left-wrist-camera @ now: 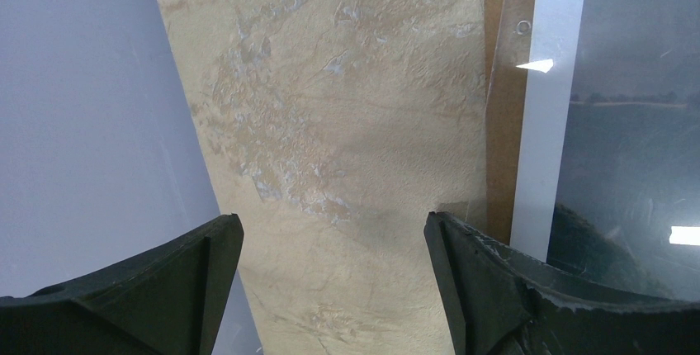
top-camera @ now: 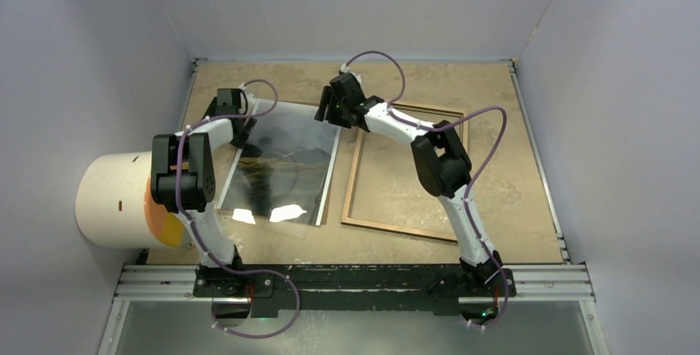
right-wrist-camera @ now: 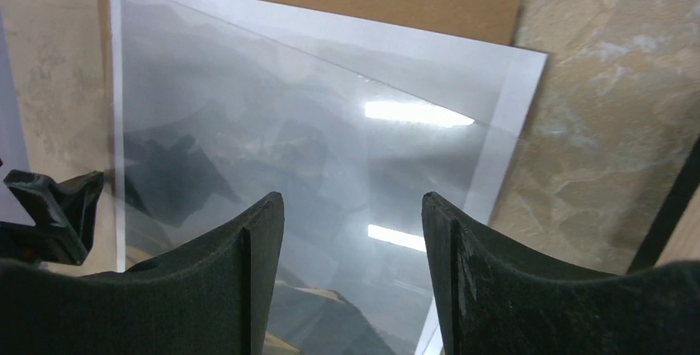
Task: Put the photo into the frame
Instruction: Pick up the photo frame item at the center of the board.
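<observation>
The photo (top-camera: 281, 165) lies face up at the table's left centre on a brown backing board (right-wrist-camera: 371, 0), with a clear pane (right-wrist-camera: 272, 107) lying askew on top. The frame (top-camera: 402, 229) lies to its right, wood-brown back up, with bare table showing through it. My left gripper (top-camera: 241, 124) is open at the photo's far left corner. In the left wrist view it (left-wrist-camera: 334, 231) holds only table between its jaws, with the photo's white edge (left-wrist-camera: 536, 124) just to the right. My right gripper (top-camera: 326, 111) is open over the photo's far right corner and holds nothing (right-wrist-camera: 353, 206).
A white cylinder (top-camera: 115, 198) with an orange part stands off the table's left edge. Grey walls close in the left, back and right sides. The frame's dark edge (right-wrist-camera: 669, 206) shows at the right of the right wrist view. A metal rail (top-camera: 355, 276) runs along the near edge.
</observation>
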Tool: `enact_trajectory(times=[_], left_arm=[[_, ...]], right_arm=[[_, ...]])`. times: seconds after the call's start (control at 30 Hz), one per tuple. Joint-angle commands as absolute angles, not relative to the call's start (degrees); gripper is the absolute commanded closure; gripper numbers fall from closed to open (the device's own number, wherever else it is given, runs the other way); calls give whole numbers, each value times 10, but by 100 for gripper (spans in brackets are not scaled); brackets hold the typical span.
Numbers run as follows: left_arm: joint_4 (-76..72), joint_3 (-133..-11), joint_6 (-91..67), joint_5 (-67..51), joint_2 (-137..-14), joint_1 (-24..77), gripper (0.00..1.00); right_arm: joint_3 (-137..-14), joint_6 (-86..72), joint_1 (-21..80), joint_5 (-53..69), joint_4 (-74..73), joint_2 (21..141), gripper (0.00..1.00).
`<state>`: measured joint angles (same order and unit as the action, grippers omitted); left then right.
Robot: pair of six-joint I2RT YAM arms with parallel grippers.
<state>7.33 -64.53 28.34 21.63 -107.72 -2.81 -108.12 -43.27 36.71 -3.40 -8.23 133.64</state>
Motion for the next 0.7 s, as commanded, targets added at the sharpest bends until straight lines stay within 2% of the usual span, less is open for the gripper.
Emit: enact_trajectory(times=[0.0, 0.2, 0.67], left_arm=[[117, -614, 279, 168, -1100, -20, 12], [113, -612, 283, 168, -1099, -20, 12], [110, -602, 287, 165, -1099, -15, 13]], right_arm=[[-1116, -428, 367, -56, -104, 1305, 36], [-1109, -436, 365, -115, -165, 1313, 33], [-1148, -433, 356, -132, -191, 1379, 32]])
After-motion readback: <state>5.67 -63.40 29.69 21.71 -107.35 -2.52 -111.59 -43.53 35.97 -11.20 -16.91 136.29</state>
